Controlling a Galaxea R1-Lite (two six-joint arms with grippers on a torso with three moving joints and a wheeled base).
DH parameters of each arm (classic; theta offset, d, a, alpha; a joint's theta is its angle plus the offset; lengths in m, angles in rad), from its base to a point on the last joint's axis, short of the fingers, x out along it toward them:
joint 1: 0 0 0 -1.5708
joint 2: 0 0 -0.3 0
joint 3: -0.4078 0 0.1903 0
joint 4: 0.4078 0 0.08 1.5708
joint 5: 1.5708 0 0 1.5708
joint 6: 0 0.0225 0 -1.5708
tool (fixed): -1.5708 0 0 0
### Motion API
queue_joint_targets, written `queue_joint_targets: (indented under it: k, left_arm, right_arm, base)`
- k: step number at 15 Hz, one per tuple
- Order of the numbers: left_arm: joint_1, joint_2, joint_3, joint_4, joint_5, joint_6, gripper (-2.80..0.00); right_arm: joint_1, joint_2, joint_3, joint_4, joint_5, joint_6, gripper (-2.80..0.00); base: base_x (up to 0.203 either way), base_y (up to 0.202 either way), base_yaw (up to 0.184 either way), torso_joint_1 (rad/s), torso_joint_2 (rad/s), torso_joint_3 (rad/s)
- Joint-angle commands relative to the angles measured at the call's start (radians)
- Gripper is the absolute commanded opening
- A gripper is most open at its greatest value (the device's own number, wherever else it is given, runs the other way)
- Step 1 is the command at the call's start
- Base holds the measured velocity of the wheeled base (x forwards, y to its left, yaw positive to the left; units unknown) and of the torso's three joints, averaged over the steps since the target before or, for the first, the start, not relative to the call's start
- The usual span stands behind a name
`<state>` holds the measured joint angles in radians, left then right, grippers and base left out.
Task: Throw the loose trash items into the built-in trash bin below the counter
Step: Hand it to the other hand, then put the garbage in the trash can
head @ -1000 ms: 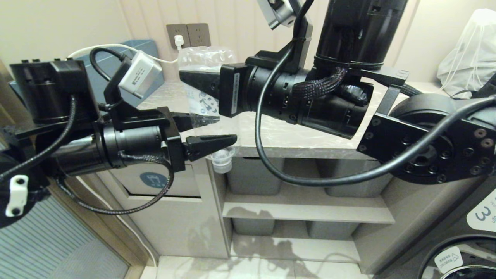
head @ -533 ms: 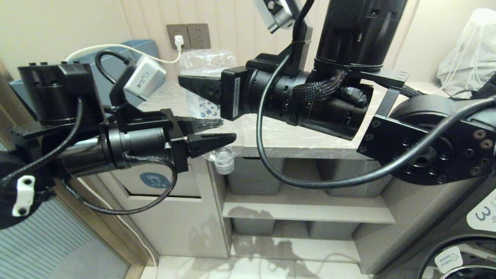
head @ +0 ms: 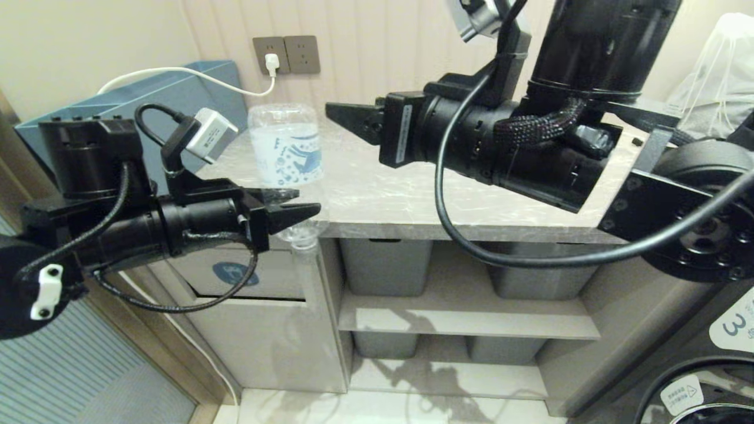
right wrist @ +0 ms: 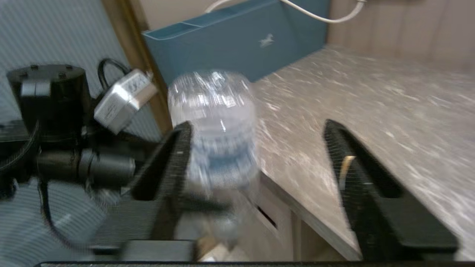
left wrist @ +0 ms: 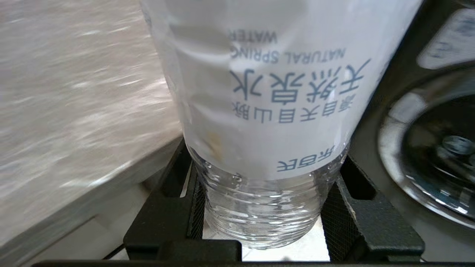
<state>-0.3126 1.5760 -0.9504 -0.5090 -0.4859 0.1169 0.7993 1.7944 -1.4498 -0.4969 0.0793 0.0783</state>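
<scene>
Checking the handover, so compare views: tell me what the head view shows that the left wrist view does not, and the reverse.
Head view only: the right hand open and clear of the bottle, the bin flap's blue sticker, the grey tubs under the counter, and the bottle's cap pointing down.
Left wrist view only: the label's print upside down and the ribbed clear shoulder between the pads.
Both: the left hand shut on the inverted bottle at the counter's edge.

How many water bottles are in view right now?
1: the bottle is held upside down in the left gripper, just off the counter's front edge.
</scene>
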Motion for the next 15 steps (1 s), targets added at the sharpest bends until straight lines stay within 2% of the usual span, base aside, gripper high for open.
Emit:
queue_joint_targets:
  k: [1, 4, 6, 8, 10, 13, 15]
  left_arm:
    - [0.053, -0.01, -0.001, -0.005, 0.011, 0.0, -2.8]
    - [0.106, -0.106, 0.004, -0.005, 0.044, 0.002, -2.8]
    - [0.12, -0.196, 0.03, -0.005, 0.113, 0.001, -2.8]
    - [0.124, -0.273, 0.076, -0.006, 0.189, 0.001, -2.8]
    - [0.125, -0.346, 0.141, -0.005, 0.242, 0.001, -2.8]
    - [0.125, -0.473, 0.306, -0.005, 0.315, 0.003, -2.8]
    - [0.129, -0.554, 0.414, -0.004, 0.345, -0.002, -2.8]
  right_arm:
    - [-0.047, -0.055, 0.108, -0.036, -0.015, -0.003, -2.8]
    - [-0.196, -0.163, 0.29, -0.132, -0.068, -0.032, -2.8]
    - [-0.308, -0.28, 0.375, -0.145, -0.076, -0.049, -2.8]
    - [-0.47, -0.424, 0.489, -0.148, -0.079, -0.071, -2.8]
    - [-0.591, -0.618, 0.666, -0.149, -0.075, -0.127, -2.8]
    - [-0.661, -1.071, 1.034, -0.105, -0.057, -0.213, -2.8]
    - [-0.698, -1.362, 1.202, 0.005, -0.047, -0.24, -2.8]
  base:
    - [0.0, 0.0, 0.0, 0.0, 0.0, 0.0]
    - [0.0, 0.0, 0.0, 0.0, 0.0, 0.0]
    - [0.0, 0.0, 0.0, 0.0, 0.0, 0.0]
    - [0.0, 0.0, 0.0, 0.0, 0.0, 0.0]
    - [0.0, 0.0, 0.0, 0.0, 0.0, 0.0]
    - [0.0, 0.0, 0.0, 0.0, 0.0, 0.0]
    - [0.0, 0.0, 0.0, 0.0, 0.0, 0.0]
